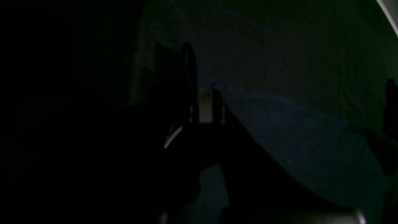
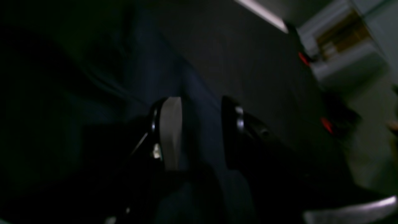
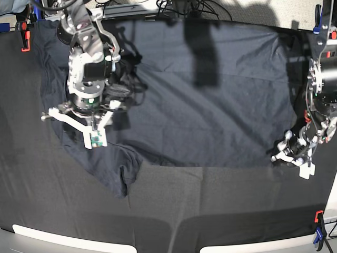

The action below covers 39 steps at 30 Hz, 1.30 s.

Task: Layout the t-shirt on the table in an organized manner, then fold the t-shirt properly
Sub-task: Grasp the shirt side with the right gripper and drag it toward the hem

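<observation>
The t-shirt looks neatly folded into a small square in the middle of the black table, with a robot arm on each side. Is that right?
Not folded: the base view shows the t-shirt spread wide across the table, one sleeve hanging toward the front. An arm does stand at each side.

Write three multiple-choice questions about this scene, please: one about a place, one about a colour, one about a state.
1. Where does the t-shirt lie? A in a box; B spread on the table; C on the floor.
2. What colour is the t-shirt? A white; B red; C dark navy.
3. How is the right pincer? A open; B shut on a clamp; C shut on a cup.
Answers: 1 B, it covers much of the table; 2 C, it looks bluish against the black table; 3 A, a gap shows between its two sides.
</observation>
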Each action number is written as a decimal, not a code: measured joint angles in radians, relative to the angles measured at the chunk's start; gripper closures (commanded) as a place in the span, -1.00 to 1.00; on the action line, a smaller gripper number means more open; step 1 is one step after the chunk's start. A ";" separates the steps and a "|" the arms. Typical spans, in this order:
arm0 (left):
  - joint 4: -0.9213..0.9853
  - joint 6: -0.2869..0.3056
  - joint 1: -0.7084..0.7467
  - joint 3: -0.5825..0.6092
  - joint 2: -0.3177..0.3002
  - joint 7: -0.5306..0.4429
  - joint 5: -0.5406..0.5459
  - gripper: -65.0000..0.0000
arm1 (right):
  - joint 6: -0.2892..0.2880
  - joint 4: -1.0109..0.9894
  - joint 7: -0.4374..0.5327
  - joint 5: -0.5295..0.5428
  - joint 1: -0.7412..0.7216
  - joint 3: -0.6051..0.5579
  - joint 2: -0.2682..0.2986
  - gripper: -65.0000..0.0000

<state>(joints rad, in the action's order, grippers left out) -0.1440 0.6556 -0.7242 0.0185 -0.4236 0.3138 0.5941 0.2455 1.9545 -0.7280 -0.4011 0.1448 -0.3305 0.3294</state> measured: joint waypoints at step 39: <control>0.000 0.000 -0.002 0.000 0.005 -0.002 0.000 1.00 | -0.302 -1.114 0.099 0.278 -0.664 0.220 -0.255 1.00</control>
<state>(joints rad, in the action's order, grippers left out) -0.1440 0.6556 -0.7258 0.0185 -0.4183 0.3115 0.5945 -0.0566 0.8406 -0.6292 -0.1234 -0.5194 -0.1101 0.0746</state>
